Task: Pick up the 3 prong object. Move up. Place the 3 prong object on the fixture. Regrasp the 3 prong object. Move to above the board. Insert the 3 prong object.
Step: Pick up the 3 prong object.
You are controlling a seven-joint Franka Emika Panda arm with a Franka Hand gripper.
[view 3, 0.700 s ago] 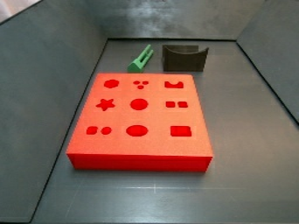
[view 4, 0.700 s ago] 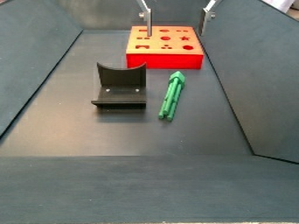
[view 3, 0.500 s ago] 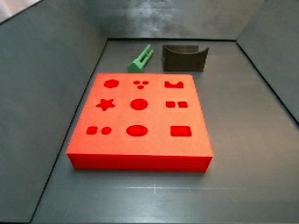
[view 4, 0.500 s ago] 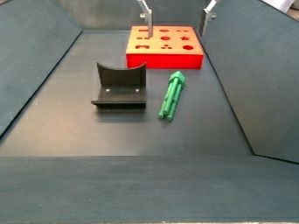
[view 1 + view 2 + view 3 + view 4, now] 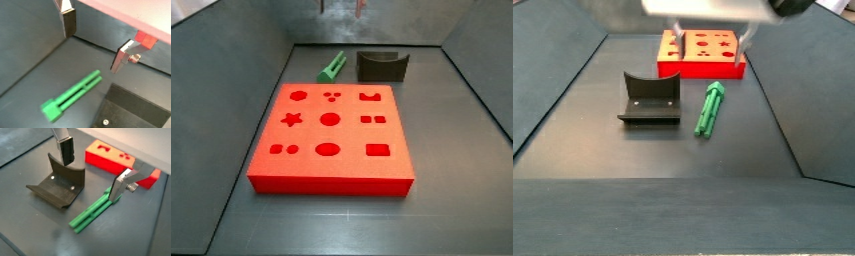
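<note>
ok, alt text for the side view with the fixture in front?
The open gripper hangs empty above the floor, between the red board behind it and the green 3 prong object lying flat. The dark fixture stands beside the green piece, apart from it.

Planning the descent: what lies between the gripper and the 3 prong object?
Nothing: in a wrist view the open gripper hangs above the 3 prong object, bare floor around it.

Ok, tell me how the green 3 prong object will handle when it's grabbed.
The 3 prong object looks like rigid plastic, so probably stiff and light. Lying flat on the floor with ridged, flat sides, it seems unlikely to roll. The open end effector hangs above it; its slimness may let it pivot between the fingers.
</note>
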